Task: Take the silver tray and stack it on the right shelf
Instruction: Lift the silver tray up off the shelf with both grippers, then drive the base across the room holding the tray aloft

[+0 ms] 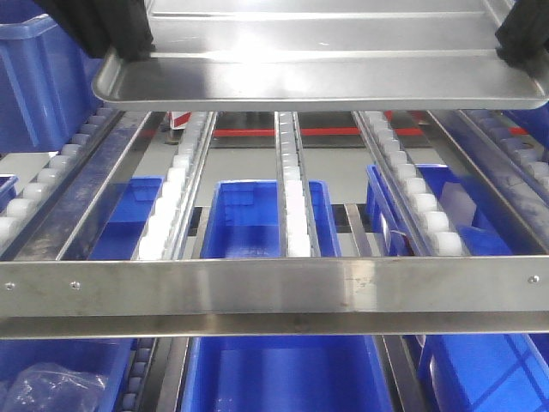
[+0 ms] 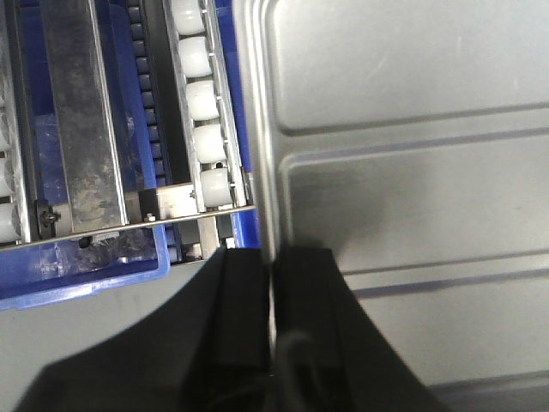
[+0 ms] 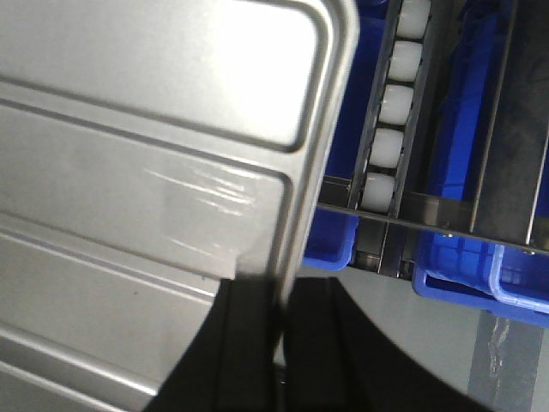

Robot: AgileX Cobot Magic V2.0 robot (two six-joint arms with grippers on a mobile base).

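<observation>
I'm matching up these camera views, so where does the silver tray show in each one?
Front view: silver tray across the top, above the shelf.
Left wrist view: fills the right side, left tool gripping its edge.
Right wrist view: fills the left side, right tool gripping its edge.
Shared landmark: the white rollers.

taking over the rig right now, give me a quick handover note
Left tool: shut on the tray, left rim.
Right tool: shut on its right rim.
Tray: held in the air between both tools, over the front of the shelf, above the rollers and apparently not touching them.
Done: tray grabbed and raised.
Left: lower it onto the rollers, then open both tools.
</observation>
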